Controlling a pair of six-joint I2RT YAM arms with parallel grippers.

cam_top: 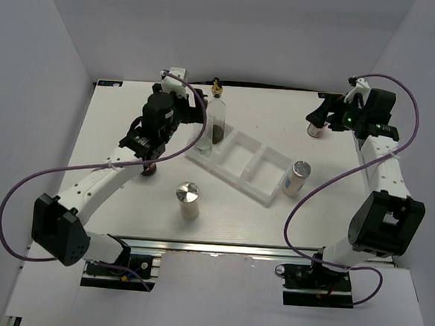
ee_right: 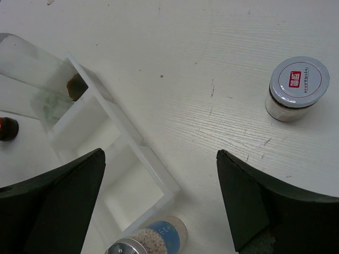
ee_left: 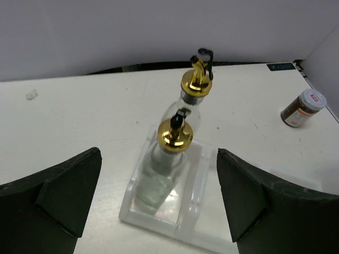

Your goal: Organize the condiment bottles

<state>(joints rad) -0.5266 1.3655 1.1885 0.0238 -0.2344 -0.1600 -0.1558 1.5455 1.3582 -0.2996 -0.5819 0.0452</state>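
Note:
Two clear glass bottles with gold pourers stand at the left end of the white tray (cam_top: pixel 240 181): the near one (ee_left: pixel 168 159) in the end compartment, the far one (ee_left: pixel 195 87) right behind it. They also show from above (cam_top: pixel 218 117). My left gripper (cam_top: pixel 189 116) is open and empty, its jaws wide just short of the near bottle. My right gripper (cam_top: pixel 322 116) is open and empty, above the small white-lidded jar (ee_right: pixel 296 87) at the back right. One silver-capped shaker (cam_top: pixel 188 200) stands in front of the tray. The other (cam_top: pixel 297 176) stands at the tray's right end. A dark red-lidded jar (cam_top: pixel 150 169) sits under my left arm.
The tray's middle and right compartments (ee_right: pixel 127 190) hold nothing. The shaker with a blue label (ee_right: pixel 151 241) touches the tray's right corner. White walls close in the table on the left, back and right.

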